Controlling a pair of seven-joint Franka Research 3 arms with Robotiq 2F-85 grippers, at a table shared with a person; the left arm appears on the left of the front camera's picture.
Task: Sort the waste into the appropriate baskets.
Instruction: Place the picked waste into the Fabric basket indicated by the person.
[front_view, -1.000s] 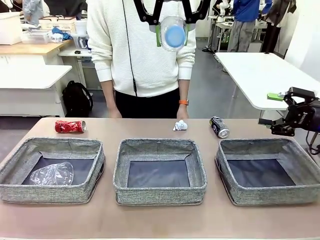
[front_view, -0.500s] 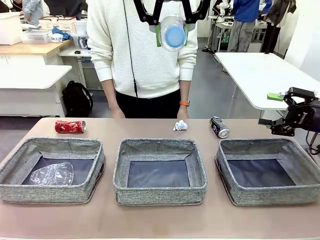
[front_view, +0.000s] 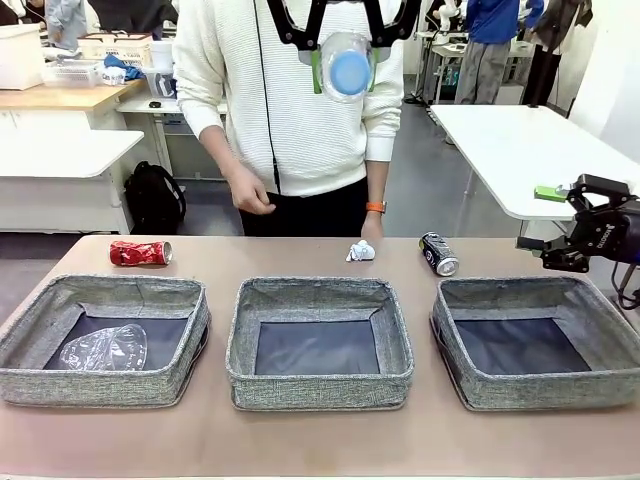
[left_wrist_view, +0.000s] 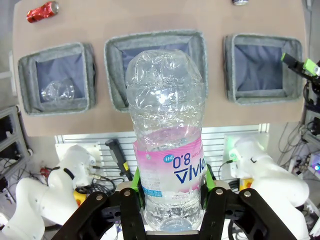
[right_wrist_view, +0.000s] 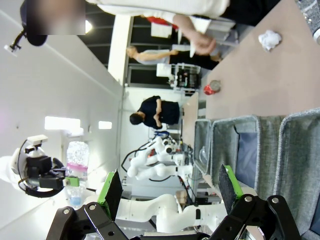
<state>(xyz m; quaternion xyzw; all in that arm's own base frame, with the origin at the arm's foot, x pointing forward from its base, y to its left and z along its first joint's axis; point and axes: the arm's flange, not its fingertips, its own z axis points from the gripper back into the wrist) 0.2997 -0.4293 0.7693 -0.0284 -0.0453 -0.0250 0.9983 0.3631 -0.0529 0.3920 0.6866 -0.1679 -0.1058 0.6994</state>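
In the front view the left gripper (front_view: 344, 76) hangs high above the table, clamped on the blue-capped bottle (front_view: 348, 48), while the red can (front_view: 140, 253), paper wad (front_view: 360, 251) and black can (front_view: 440, 254) lie beyond the baskets; the left basket (front_view: 100, 388) holds a crumpled clear bottle (front_view: 105, 348), and the middle basket (front_view: 320, 388) and right basket (front_view: 540, 390) hold nothing. The left wrist view shows the green pads (left_wrist_view: 135, 186) pinching the pink label, a sound hold, since the thin empty bottle looks light, slick and easily crushed. In the right wrist view the right gripper (right_wrist_view: 170, 187) stands empty, fingers wide apart.
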